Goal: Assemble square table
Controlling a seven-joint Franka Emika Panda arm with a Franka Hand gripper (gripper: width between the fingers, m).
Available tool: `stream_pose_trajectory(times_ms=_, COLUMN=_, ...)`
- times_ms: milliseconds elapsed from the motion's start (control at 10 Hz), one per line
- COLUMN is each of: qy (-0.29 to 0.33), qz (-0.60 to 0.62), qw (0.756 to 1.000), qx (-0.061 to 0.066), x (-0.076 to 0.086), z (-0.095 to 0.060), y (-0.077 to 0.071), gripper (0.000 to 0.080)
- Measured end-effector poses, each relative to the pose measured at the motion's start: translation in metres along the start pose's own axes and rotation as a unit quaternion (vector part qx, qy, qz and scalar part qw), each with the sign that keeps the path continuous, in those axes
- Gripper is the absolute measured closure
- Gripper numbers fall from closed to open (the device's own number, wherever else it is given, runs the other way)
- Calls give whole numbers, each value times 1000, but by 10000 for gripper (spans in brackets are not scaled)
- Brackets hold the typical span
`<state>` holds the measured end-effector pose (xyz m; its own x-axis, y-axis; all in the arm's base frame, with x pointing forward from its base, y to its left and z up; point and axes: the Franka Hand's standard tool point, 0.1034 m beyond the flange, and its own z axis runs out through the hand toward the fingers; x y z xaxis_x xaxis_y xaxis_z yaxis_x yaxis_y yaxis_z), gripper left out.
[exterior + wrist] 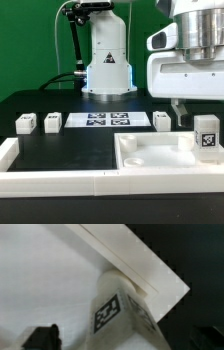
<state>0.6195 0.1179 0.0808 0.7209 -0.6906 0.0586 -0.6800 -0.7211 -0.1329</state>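
Pointing at the exterior view, the first asks: "Where is the tabletop?"

"Low on the black table, toward the exterior view's right, open side up, just behind the long white bars that run along the front and the exterior view's left."

"And the leg?"

"It stands upright at the tabletop's near corner on the exterior view's right, its tag facing the camera. The wrist view shows the same leg close against the raised rim of the tabletop, right where two walls meet."

"What of the gripper?"

"It hangs over that corner with its fingers spread. Two dark fingers show in the wrist view, apart from the leg and not touching it. The leg is not pinched."

"Anything else out there?"

"Three other legs: two side by side on the exterior view's left of the marker board, one just beside its other end. The arm's base rises behind the board."
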Motion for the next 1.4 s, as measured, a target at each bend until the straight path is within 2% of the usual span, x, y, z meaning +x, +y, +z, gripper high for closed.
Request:
stream_pose_trajectory(times_ms=300, qy=0, qz=-89, qw=996, qx=0, x=0, z=0, y=0, gripper=151)
stream_pose_trajectory(times_ms=900, qy=2, qz=-307, qw=952, qx=-4, x=3, z=0, y=2, gripper=151)
stream_pose_trajectory(times_ms=1200, qy=4, qz=-334, qw=943, qx=-8, x=3, z=0, y=2, gripper=162)
stream_pose_trajectory(times_ms=1400, qy=4, qz=-333, qw=943, qx=-8, x=3, z=0, y=2, gripper=511)
